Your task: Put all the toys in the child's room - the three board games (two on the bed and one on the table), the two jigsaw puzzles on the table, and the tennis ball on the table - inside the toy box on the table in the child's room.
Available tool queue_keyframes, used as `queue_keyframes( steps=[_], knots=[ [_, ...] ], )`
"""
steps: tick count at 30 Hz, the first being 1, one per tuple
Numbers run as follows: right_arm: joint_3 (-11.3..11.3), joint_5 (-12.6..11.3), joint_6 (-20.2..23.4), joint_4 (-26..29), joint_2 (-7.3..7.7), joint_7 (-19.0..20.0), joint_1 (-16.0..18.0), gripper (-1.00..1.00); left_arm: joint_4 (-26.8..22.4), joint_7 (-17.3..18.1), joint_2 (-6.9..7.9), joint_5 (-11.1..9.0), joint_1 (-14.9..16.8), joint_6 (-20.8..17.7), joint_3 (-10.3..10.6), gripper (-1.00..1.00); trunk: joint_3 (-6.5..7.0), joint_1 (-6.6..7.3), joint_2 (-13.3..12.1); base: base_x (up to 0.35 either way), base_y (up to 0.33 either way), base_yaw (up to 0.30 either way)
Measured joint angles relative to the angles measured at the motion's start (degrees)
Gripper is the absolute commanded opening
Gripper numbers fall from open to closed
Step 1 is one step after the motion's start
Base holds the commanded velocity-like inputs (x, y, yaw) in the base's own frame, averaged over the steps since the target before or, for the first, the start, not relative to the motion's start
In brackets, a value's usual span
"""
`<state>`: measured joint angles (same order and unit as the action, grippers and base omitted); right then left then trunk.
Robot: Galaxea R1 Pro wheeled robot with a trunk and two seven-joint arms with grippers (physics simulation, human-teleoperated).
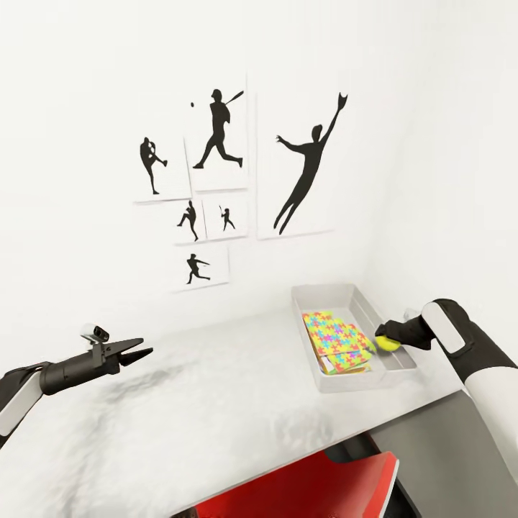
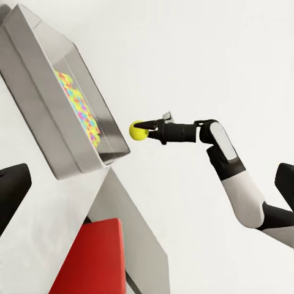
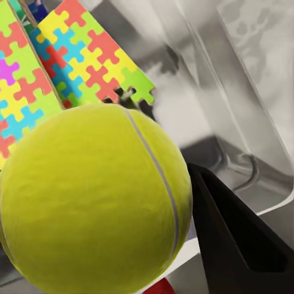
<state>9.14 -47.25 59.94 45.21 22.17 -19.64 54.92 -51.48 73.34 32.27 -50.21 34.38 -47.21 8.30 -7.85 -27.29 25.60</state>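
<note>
Right gripper (image 1: 386, 339) is clamped on the tennis ball (image 1: 389, 341), holding it at the near right rim of the toy box (image 1: 338, 293), so that letting go should drop the ball inside rather than onto the table (image 1: 216, 403). In the left wrist view the ball (image 2: 138, 130) hangs just off the box's corner (image 2: 116, 150), apart from the wall, which suggests it has yet to clear the rim fully. In the right wrist view the ball (image 3: 92, 202) sits against a dark finger (image 3: 236, 239), with the jigsaw puzzles (image 3: 67, 61) lying tilted on the grey floor of the box beyond; whatever lies beneath them cannot be made out clearly. From the head view the puzzles (image 1: 337, 337) take up the box's left half, leaving its right side bare. Left gripper (image 1: 137, 351) hovers over the table's left part, well apart from the box, its fingers wide open and holding nothing, apparently parked out of the way. Judging by this, the ball looks like one of the last items to go in.
</note>
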Motion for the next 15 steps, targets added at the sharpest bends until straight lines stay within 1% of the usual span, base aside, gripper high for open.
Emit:
queue_keyframes(
  steps=[12, 15],
  knots=[
    [0.0, 0.1, 0.0, -0.1, 0.05, 0.0, -0.1, -1.0, 0.0, -0.1, 0.0, 0.0, 0.0, 0.0, 0.0, 1.0, -1.13, 0.0, 0.0, 0.0, 0.0, 0.0],
    [0.0, 0.2, 0.0, -0.1, 0.63, 0.0, -0.2, -1.0, 0.0, -0.1, 0.0, 0.0, 0.0, 0.0, 0.0, 1.0, -1.41, 0.0, 0.0, 0.0, 0.0, 0.0]
  ],
)
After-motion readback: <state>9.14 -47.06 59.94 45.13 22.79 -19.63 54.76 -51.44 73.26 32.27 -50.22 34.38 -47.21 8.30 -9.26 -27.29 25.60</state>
